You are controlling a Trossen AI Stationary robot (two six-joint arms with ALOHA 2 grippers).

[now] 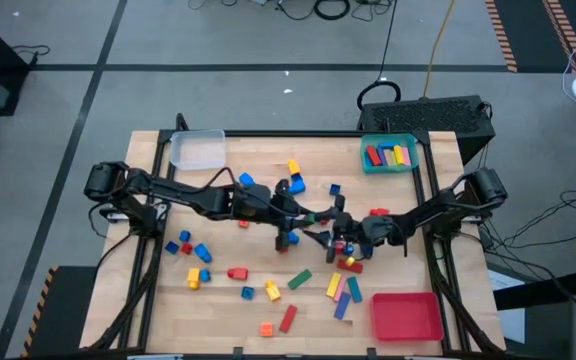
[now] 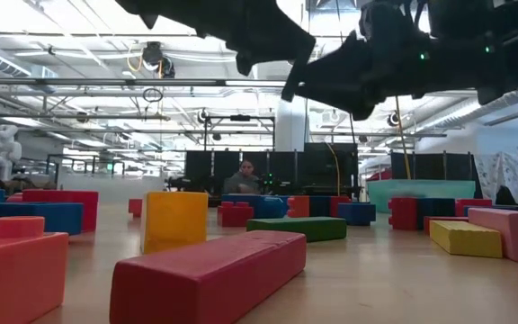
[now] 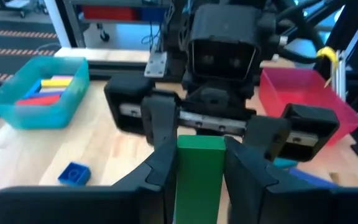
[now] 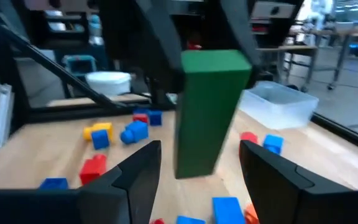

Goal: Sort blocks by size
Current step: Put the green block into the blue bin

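Over the middle of the table (image 1: 218,300), the left gripper (image 3: 199,163) pinches a long green block (image 3: 199,171) between its jaws and holds it out toward the right gripper (image 4: 199,163), whose jaws are spread on either side of the block without touching it. This looks like a hand-over in mid-air. To do it well, the right jaws should close on the free part of the block, square to its flat faces, and the left should let go only once that grip is firm; otherwise the block may twist or drop among the loose blocks (image 1: 340,288) scattered below.

Long bars already lie in the teal tray (image 1: 389,166) at the far right, so the green block likely belongs there. The clear tray (image 1: 197,150) at the far left and the red tray (image 1: 406,318) at the near right show nothing inside. Most blocks are not yet sorted.
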